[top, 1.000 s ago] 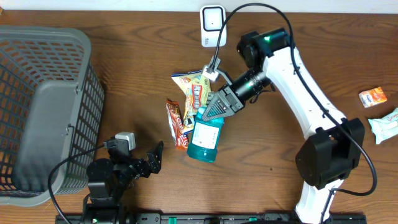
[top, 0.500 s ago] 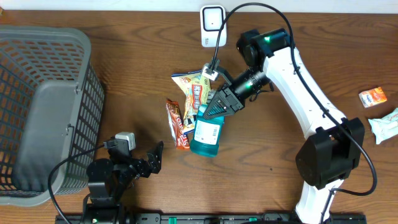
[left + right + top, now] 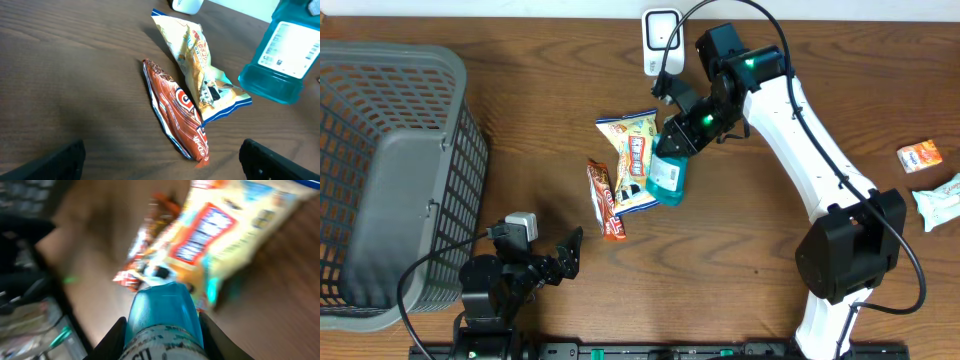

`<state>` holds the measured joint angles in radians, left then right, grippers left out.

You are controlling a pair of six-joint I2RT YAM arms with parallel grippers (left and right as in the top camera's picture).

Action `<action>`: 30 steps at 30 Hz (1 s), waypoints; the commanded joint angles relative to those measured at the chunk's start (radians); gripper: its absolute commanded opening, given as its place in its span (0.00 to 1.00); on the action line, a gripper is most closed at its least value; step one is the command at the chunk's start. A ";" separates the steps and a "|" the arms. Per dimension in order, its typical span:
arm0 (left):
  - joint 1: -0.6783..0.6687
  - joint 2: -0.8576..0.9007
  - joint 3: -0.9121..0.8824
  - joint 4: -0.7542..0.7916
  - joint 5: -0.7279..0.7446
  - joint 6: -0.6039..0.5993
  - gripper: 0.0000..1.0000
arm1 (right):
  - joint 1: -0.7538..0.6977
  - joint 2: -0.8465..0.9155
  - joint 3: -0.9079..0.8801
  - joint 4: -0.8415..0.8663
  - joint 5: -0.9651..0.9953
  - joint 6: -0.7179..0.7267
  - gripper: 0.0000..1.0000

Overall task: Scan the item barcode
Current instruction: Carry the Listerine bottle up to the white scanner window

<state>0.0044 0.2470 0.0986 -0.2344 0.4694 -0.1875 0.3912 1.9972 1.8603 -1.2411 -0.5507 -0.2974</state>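
Overhead, the right arm rises from its base at the table's near right edge, runs up and left to an elbow near the far edge, then folds back down and left, so the wrist points toward the middle of the table. The right gripper (image 3: 678, 135) pinches the neck end of a teal bottle (image 3: 668, 180), one finger on each side of it in the blurred right wrist view. The bottle is tilted, its base toward the near side, just beside and partly over the edge of a yellow snack bag (image 3: 628, 160). In the left wrist view its base looks clear of the wood. A white scanner (image 3: 660, 38) stands at the far edge, near the elbow and apart from the bottle. A red-brown wrapper (image 3: 605, 200) lies against the snack bag's left side. The left arm sits folded at the near edge beside a grey basket (image 3: 380, 180), and the left gripper (image 3: 568, 250) is spread wide and holds nothing.
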 commanded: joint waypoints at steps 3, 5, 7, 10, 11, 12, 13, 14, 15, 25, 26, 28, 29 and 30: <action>-0.004 -0.001 -0.015 -0.023 0.010 -0.009 0.98 | 0.006 -0.019 0.043 0.027 0.284 0.174 0.04; -0.004 -0.001 -0.015 -0.023 0.010 -0.009 0.99 | 0.009 -0.020 0.054 0.039 0.388 0.221 0.04; -0.004 -0.001 -0.015 -0.023 0.010 -0.009 0.99 | 0.016 -0.021 0.059 0.068 0.497 0.277 0.04; -0.004 -0.001 -0.015 -0.023 0.010 -0.009 0.98 | 0.039 -0.021 0.060 0.122 0.631 0.305 0.05; -0.004 -0.001 -0.015 -0.023 0.010 -0.009 0.98 | 0.051 -0.021 0.060 0.140 0.678 0.305 0.05; -0.004 -0.001 -0.015 -0.023 0.010 -0.009 0.98 | 0.063 -0.021 0.060 0.158 0.731 0.305 0.05; -0.004 -0.001 -0.015 -0.023 0.010 -0.009 0.99 | 0.075 -0.021 0.060 0.177 0.780 0.305 0.06; -0.004 -0.001 -0.015 -0.023 0.010 -0.009 0.98 | 0.090 -0.021 0.060 0.200 0.837 0.305 0.06; -0.004 -0.001 -0.015 -0.023 0.010 -0.009 0.99 | 0.107 -0.021 0.060 0.226 0.898 0.306 0.07; -0.004 -0.001 -0.015 -0.023 0.010 -0.009 0.99 | 0.196 -0.015 0.059 0.521 1.251 0.232 0.13; -0.004 -0.001 -0.015 -0.023 0.010 -0.009 0.98 | 0.197 -0.012 0.059 0.549 1.266 0.226 0.13; -0.004 -0.001 -0.015 -0.023 0.010 -0.009 0.99 | 0.197 -0.002 0.059 0.600 1.288 0.204 0.13; -0.004 -0.001 -0.015 -0.023 0.010 -0.009 0.99 | 0.196 0.007 0.059 0.631 1.299 0.187 0.13; -0.004 -0.001 -0.015 -0.023 0.010 -0.009 0.98 | 0.197 0.016 0.059 0.666 1.309 0.165 0.13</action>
<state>0.0044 0.2470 0.0986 -0.2344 0.4694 -0.1875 0.5907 1.9991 1.8839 -0.6296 0.6205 -0.0658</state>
